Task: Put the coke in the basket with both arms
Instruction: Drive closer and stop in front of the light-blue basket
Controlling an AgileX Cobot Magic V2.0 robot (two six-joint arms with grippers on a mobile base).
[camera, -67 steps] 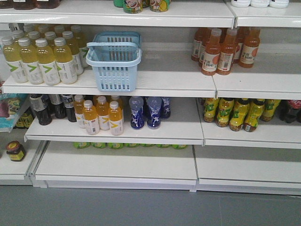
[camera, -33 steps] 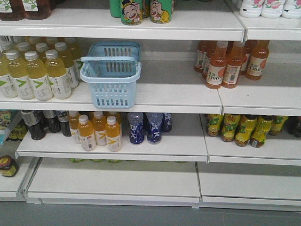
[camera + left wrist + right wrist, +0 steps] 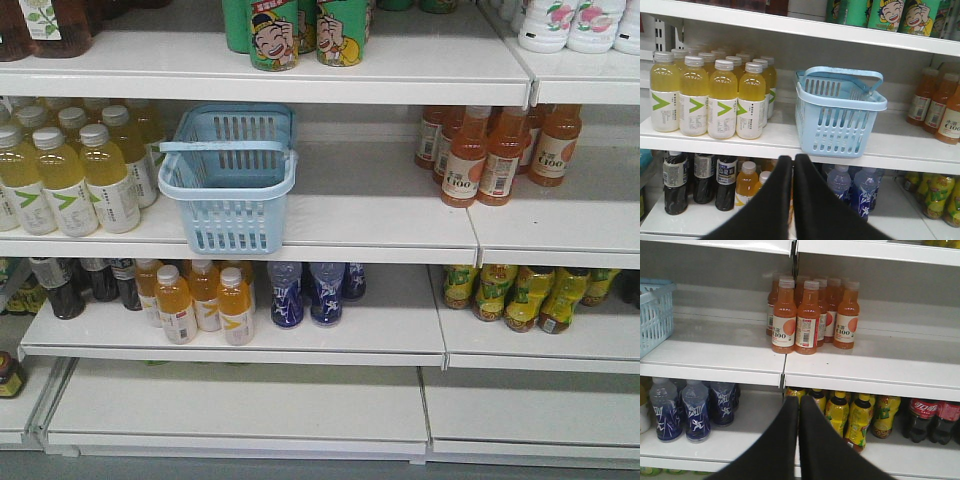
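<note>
A light blue slotted basket stands on the middle shelf with its handle lying across the rim. It also shows in the left wrist view and at the left edge of the right wrist view. Coke bottles with red labels stand on the lower shelf at the far right. My left gripper is shut and empty, below and in front of the basket. My right gripper is also shut and empty, well to the left of the coke. Neither arm shows in the front view.
Yellow drink bottles crowd the shelf left of the basket, and orange bottles stand to its right. Below are orange-juice bottles, blue bottles and yellow-labelled bottles. Green cans sit on the top shelf.
The front view has shifted: shelves and basket sit lower in the frame and look larger, and more of the top shelf shows. Nothing on the shelves has moved.
</note>
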